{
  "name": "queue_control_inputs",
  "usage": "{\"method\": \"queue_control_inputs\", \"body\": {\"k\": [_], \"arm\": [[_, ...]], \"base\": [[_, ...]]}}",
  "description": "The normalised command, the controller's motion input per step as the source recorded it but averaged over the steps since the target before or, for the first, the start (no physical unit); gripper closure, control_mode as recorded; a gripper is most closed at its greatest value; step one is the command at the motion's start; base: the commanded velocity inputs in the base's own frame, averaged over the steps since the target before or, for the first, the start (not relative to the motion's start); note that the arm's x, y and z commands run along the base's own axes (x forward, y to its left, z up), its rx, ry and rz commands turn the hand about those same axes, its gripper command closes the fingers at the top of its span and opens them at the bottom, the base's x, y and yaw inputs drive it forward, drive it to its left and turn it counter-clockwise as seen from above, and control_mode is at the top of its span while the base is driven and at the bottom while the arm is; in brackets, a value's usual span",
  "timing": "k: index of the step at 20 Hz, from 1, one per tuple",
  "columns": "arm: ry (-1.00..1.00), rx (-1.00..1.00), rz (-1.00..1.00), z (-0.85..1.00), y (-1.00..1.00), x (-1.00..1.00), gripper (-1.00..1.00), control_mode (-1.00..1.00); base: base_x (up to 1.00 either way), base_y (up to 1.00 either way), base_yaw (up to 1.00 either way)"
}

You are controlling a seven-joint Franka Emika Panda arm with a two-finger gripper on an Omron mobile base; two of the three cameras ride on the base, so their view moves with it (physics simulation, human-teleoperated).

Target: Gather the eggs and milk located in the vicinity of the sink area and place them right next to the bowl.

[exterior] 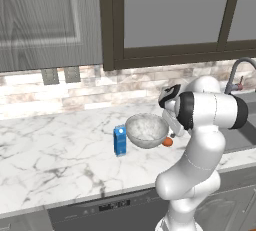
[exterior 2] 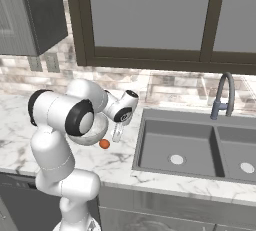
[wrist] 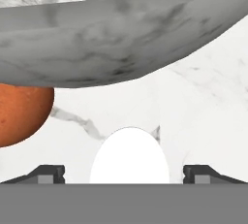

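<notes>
White-veined marble formed the tabletop (exterior: pixel 55 145), with the dark grey sink (exterior 2: pixel 175 147) recessed at its right. The speckled bowl (exterior: pixel 146 130) stood left of the sink. The blue milk carton (exterior: pixel 119 140) stood upright just left of the bowl. The gripper (wrist: pixel 124 172) hung low beside the bowl, its jaws spread and holding nothing. The orange-brown egg (exterior: pixel 167 142) lay against the bowl's right side.

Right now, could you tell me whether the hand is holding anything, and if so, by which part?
Nothing is held. The hand is open, its fingertips wide apart with a white egg between them. The orange-brown egg lies off to one side beside the bowl, untouched.
</notes>
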Motion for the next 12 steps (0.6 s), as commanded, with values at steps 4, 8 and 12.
{"method": "queue_control_inputs", "body": {"k": [4, 8, 12], "arm": [[0.00, 0.00, 0.00, 0.00, 0.00, -0.02, -1.00, -1.00], [-0.07, 0.00, -0.08, 0.24, -0.13, -0.17, -1.00, -1.00], [-0.08, 0.00, -0.16, 0.49, -0.15, -0.05, -1.00, -1.00]], "base": [[0.00, 0.00, 0.00], [0.00, 0.00, 0.00], [0.00, 0.00, 0.00]]}}
